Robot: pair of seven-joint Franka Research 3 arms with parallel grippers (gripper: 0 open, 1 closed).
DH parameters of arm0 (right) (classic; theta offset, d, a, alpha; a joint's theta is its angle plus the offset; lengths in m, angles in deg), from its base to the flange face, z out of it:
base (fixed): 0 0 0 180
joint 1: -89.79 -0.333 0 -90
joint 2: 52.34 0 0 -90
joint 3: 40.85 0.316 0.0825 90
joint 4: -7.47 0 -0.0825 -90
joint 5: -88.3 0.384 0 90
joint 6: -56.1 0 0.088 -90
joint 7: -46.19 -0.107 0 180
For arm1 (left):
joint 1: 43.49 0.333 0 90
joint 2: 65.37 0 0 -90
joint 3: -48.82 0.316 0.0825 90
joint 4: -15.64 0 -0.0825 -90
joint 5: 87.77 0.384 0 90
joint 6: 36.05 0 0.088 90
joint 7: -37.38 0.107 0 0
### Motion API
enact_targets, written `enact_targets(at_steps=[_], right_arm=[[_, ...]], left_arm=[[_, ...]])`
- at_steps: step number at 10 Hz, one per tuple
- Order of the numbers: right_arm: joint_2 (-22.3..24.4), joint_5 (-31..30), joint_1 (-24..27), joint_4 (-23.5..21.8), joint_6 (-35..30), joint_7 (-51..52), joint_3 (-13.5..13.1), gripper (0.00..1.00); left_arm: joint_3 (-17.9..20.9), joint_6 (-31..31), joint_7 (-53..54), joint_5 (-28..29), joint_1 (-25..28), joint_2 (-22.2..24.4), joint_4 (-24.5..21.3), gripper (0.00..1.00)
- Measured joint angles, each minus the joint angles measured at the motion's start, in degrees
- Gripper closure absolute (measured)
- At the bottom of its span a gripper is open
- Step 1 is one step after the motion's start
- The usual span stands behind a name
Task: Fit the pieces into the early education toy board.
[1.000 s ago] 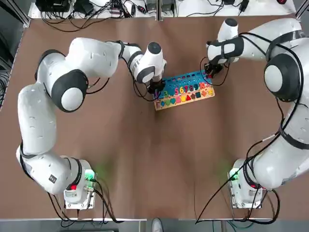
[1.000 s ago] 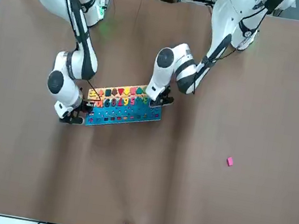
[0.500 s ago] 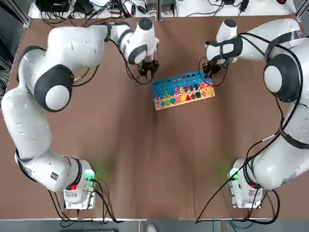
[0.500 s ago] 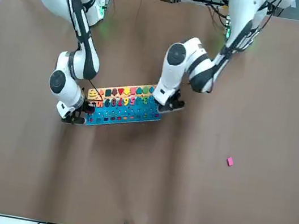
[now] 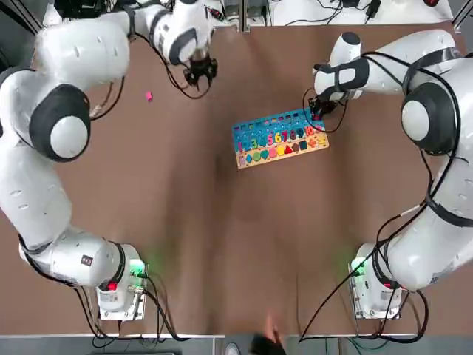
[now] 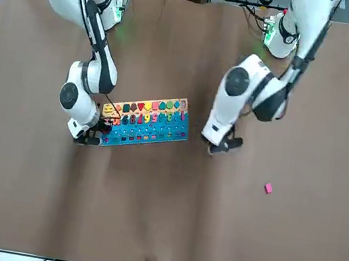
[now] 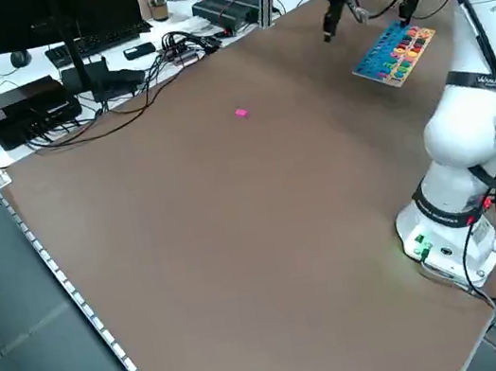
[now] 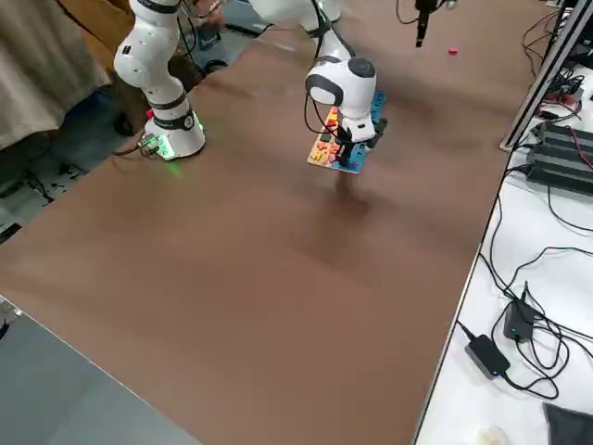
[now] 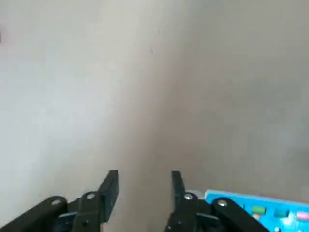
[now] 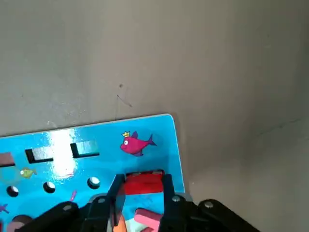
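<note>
Fingers of the right gripper point(image 10: 141, 193) clamp a red piece point(image 10: 143, 184) at the board point(image 5: 279, 137) corner, seen only by wrist; left gripper point(image 5: 199, 72), parted, empty, beyond board; pink piece point(image 5: 148, 95) farther.

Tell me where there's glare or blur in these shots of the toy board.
Right wrist view: a bright patch of glare washes over the blue field of the toy board, beside the painted fish. Left wrist view: the brown tabletop looks pale and soft, with no crisp detail. Top view: the board's numerals read clearly, without glare.
</note>
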Motion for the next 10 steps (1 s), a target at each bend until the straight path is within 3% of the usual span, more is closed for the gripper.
enact_targets(at_steps=[5, 10], right_arm=[[-0.19, 0.06, -0.01, -0.01, 0.66, -0.11, 0.23, 0.64], [-0.13, 0.28, 0.13, -0.32, 1.17, -0.25, 0.22, 0.64]], left_arm=[[-0.02, -0.03, 7.12, 0.0, 11.37, 0.01, 1.5, 0.31], [0.0, -0.3, 11.44, -0.11, 14.88, -0.2, 1.48, 0.27]])
